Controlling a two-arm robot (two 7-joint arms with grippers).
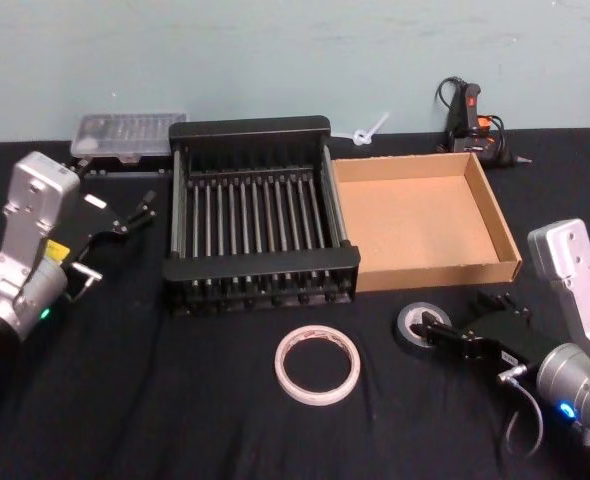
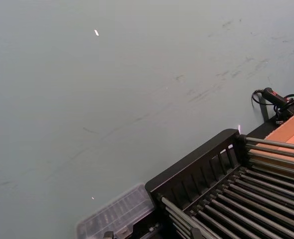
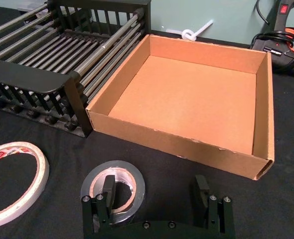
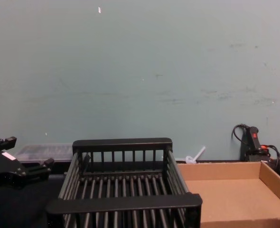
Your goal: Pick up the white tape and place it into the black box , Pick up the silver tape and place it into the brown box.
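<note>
The white tape [image 1: 318,365] [image 3: 41,172] lies flat on the black cloth in front of the black box [image 1: 260,262] [image 3: 35,74]. To its right, the silver tape [image 1: 412,322] [image 3: 134,181] lies flat before the brown box [image 1: 440,272] [image 3: 177,144]. My right gripper [image 1: 457,315] [image 3: 154,191] is open and low at the silver tape. One finger [image 3: 107,189] is over the roll's core; the other stands off to its side. Both boxes are empty. My left gripper [image 1: 140,212] hangs open, raised left of the black box.
A clear plastic case [image 1: 125,135] lies behind the black box at the back left. A glue gun with its cable [image 1: 470,120] and a white plastic piece [image 1: 370,130] sit at the back near the wall. The two boxes stand side by side, touching.
</note>
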